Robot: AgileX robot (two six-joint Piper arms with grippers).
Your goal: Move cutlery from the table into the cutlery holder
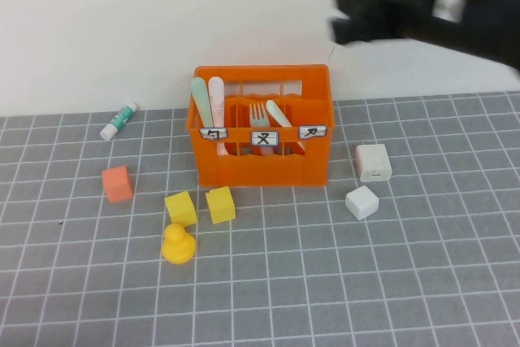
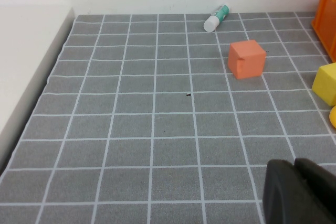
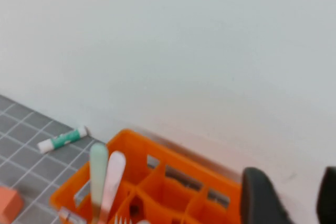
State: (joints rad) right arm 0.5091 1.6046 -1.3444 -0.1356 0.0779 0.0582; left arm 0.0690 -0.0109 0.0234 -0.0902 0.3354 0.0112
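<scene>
The orange cutlery holder [image 1: 260,170] stands at the back of the table [image 1: 325,282], near the wall. A pale green spoon [image 1: 200,100] and a pink spoon [image 1: 217,100] stand in its left compartment. The grey fork [image 1: 259,114] and the cream knife [image 1: 279,112] stand further right. My right gripper [image 1: 335,14] hangs high above and behind the holder's right end, open and empty [image 3: 294,198]. The right wrist view looks down on the holder [image 3: 157,153] and both spoons [image 3: 97,167]. My left gripper [image 2: 295,182] is shut, low over bare tiles, and out of the high view.
A green-and-white tube [image 1: 119,120] lies at the back left. An orange cube [image 1: 117,184], two yellow cubes [image 1: 180,207] [image 1: 220,204] and a yellow duck [image 1: 178,244] sit in front of the holder on the left. Two white blocks [image 1: 373,162] [image 1: 361,201] sit to its right.
</scene>
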